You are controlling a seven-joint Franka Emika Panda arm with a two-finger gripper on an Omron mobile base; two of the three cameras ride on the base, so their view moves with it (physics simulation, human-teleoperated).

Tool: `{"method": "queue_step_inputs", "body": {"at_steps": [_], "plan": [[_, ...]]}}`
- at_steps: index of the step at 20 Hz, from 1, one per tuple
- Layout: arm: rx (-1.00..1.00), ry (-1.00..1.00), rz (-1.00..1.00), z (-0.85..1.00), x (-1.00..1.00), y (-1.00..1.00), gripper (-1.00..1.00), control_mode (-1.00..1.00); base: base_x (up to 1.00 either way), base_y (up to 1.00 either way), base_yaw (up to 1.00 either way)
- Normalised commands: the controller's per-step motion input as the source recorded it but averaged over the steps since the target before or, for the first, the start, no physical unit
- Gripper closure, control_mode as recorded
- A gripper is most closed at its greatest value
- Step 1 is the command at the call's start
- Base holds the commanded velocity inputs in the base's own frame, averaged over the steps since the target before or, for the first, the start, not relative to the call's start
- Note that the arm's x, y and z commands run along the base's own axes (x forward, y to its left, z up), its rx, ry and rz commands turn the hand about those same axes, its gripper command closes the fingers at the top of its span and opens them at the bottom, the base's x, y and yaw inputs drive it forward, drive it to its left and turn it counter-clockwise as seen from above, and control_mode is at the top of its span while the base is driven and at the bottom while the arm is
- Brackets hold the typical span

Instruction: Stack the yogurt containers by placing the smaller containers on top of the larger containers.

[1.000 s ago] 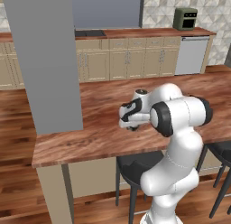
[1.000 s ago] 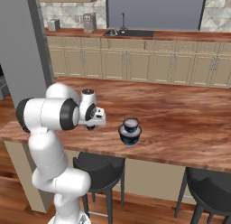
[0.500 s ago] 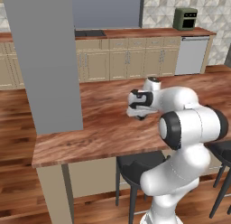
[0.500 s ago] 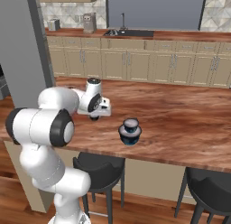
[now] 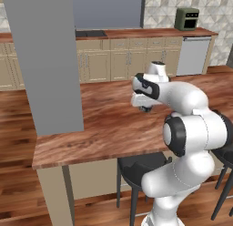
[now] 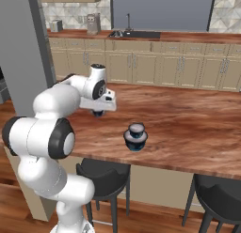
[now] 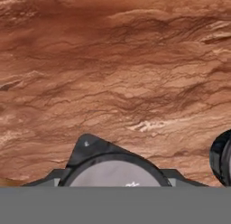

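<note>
While the gripper [image 6: 98,112] hangs over the wooden counter [image 6: 188,128], left of centre, it grasps a dark yogurt cup [image 7: 115,171].
Stacked yogurt cups [image 6: 135,136] stand mid-frame.

Your stacked yogurt containers [image 6: 135,136] sit near counter [image 6: 188,128] front edge; gripper [image 6: 98,113] with cup [image 7: 115,171] hangs left of them.

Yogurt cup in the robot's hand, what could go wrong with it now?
The tool seems to hold a small dark cup above the wooden counter, apart from the standing cup near the front edge. If the grip slips, the small cup could drop and roll. Set down off-centre on the standing cup, it might tip off. A bump could also push the standing cup toward the edge.
</note>
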Motion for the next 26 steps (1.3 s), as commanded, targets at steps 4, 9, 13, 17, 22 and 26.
{"method": "queue_step_inputs", "body": {"at_steps": [4,9,13,17,22,26], "plan": [[-0.02,0.29,-0.11,0.29,-0.41,-0.42,1.0,-1.0,0.0,0.0,0.0],[0.0,0.17,-0.08,0.13,-0.51,-0.62,1.0,-1.0,0.0,0.0,0.0],[0.0,0.1,-0.08,0.15,-0.49,-0.49,1.0,-1.0,0.0,0.0,0.0],[0.0,0.01,-0.05,0.01,-0.58,-0.44,1.0,-1.0,0.0,0.0,0.0],[0.0,-0.02,-0.02,0.0,-0.47,-0.28,1.0,-1.0,0.0,0.0,0.0],[0.0,-0.07,-0.02,0.0,-0.15,-0.13,1.0,-1.0,0.0,0.0,0.0]]}}
